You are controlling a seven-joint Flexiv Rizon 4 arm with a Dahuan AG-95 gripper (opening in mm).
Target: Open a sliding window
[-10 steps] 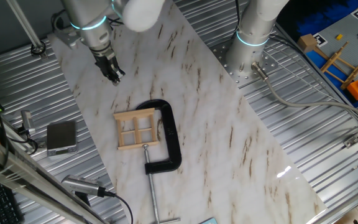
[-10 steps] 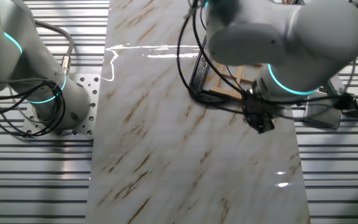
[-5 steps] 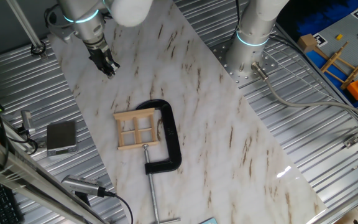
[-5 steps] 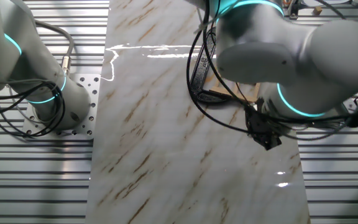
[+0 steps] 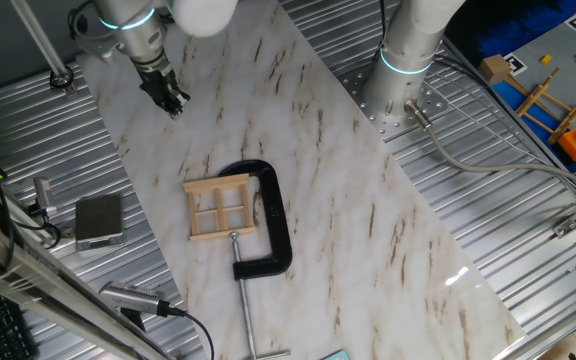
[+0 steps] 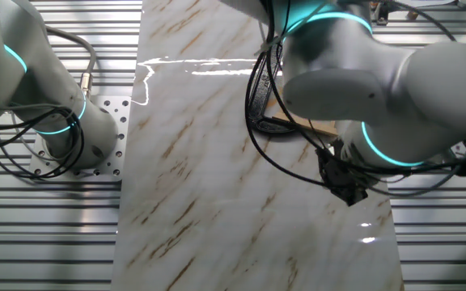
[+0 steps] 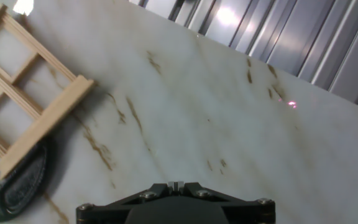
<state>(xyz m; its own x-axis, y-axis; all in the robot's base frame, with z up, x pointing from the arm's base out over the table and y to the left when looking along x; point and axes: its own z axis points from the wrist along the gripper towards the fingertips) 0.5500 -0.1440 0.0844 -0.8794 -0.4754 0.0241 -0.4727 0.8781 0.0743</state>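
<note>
The tool [image 5: 172, 103] holds nothing and hangs far from the sliding window [image 5: 222, 206]; it is closed. The window lies on the tabletop [image 5: 358, 220], clamped, not yet touched.

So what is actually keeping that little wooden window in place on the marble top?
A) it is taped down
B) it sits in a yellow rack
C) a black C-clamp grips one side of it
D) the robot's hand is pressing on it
C: the black C-clamp wraps around one edge of the sliding window, while the hand is up near the far end of the slab, apart from it.
</note>
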